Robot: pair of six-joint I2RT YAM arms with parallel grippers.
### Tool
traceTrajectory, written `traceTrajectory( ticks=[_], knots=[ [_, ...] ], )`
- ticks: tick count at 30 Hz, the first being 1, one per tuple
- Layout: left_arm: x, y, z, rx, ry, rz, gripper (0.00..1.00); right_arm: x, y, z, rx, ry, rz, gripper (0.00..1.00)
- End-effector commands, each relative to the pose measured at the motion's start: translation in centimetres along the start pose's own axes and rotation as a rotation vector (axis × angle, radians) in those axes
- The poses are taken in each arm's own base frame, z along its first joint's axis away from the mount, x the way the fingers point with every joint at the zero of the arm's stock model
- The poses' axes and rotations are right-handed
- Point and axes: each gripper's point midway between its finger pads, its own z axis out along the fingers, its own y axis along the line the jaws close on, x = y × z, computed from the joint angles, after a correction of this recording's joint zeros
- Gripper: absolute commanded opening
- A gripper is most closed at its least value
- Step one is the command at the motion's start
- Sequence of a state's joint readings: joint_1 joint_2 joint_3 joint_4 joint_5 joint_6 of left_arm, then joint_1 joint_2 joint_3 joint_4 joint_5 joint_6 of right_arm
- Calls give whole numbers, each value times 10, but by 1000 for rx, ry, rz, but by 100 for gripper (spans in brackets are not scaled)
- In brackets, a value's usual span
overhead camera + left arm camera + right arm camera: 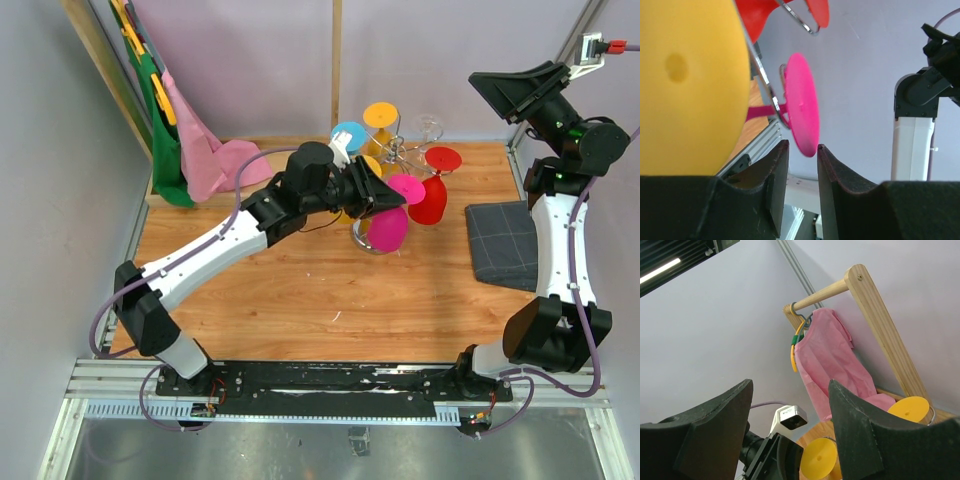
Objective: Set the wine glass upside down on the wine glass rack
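Note:
The pink wine glass hangs upside down on the chrome wine glass rack [398, 156], bowl [388, 229] down and foot [407, 187] up. In the left wrist view its foot [801, 105] rests on a wire arm of the rack [765, 82], with the stem passing through. My left gripper [384, 194] is at the rack. Its jaws [802, 148] stand slightly apart, with the foot's lower rim just at the tips and not clamped. My right gripper [492, 86] is raised at the far right, open and empty [790, 385].
Other glasses hang on the rack: yellow [380, 115], blue [348, 134], red [431, 196] and clear [430, 126]. A yellow glass's foot is close to my left fingers. A grey cloth [503, 243] lies at the right. Pink and green garments [205, 152] hang back left.

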State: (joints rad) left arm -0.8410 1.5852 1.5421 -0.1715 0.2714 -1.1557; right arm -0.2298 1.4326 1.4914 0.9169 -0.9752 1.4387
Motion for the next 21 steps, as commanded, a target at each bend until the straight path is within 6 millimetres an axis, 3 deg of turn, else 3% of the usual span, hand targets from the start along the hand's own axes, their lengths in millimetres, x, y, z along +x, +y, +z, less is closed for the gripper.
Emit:
traceTrajectory(
  ticks=[1, 6, 12, 16, 21],
  knots=[
    [6, -4, -16, 9, 5, 11, 35, -4, 0, -4, -6, -21, -30, 64],
    [10, -2, -27, 15, 4, 26, 36, -5, 0, -4, -6, -22, -30, 64],
    [5, -19, -49, 53, -33, 160, 40, -3, -2, -4, 16, -20, -38, 64],
    [-7, -29, -70, 34, -93, 288, 44, -1, -6, -6, 40, -17, -45, 73],
    [-24, -33, -92, 7, -190, 387, 58, 3, -13, -9, 69, -8, -49, 84]
  ],
)
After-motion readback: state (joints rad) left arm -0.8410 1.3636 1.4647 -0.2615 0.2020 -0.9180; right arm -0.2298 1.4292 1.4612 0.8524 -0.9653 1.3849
